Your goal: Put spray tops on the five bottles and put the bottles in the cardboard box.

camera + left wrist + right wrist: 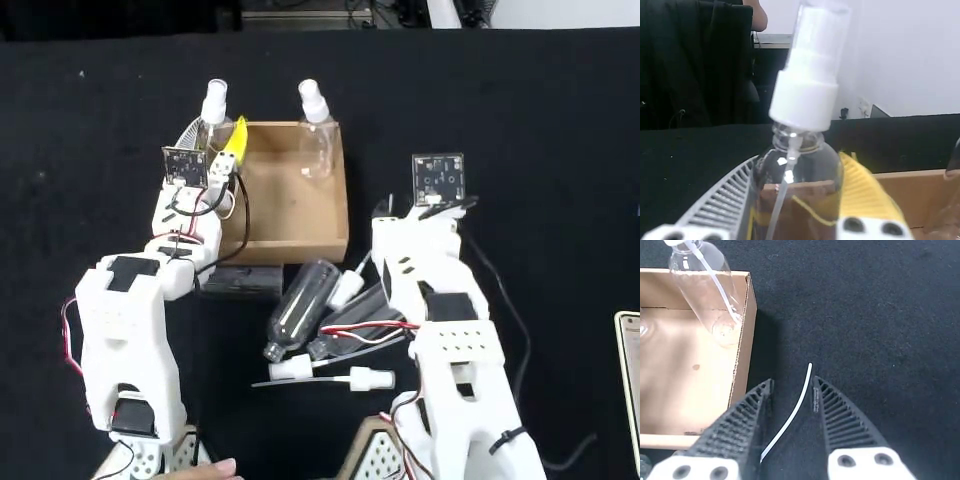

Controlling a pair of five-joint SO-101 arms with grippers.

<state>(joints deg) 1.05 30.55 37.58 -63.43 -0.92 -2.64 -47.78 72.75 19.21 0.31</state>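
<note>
1. Two jaws of the left gripper [800, 165], one grey and one yellow, were clamped round the body of a clear spray bottle [800, 197]. Its white spray top [807, 95] was already fitted, and the bottle stood upright in the grip.
2. That bottle hung at the far-left corner of the cardboard box [295, 247], seemingly just inside the left wall. Its base sat below the rim.
3. From this gripper, the box's open floor lay toward the right arm's side. With the bottle's long axis vertical, the coming move probably called for opening the jaws and letting go of the bottle in the box. The left arm was plainly the nearer one for it.
4. Inside the box, a second capped bottle [316, 145] stood in the far-right corner, well apart from the gripped one.
5. The right gripper [792, 382] sat just outside the box's right wall with its jaws parted. A thin white dip tube [790, 420] ran along the gap and was not visibly pinched.
6. On the table [540, 120], by the box's near wall, one uncapped bottle [303, 308] lay on its side with another uncapped bottle [345, 322] beside it. One loose spray top [345, 290] rested against them, and two more loose tops [290, 368] lay nearer the table's near edge.
</note>
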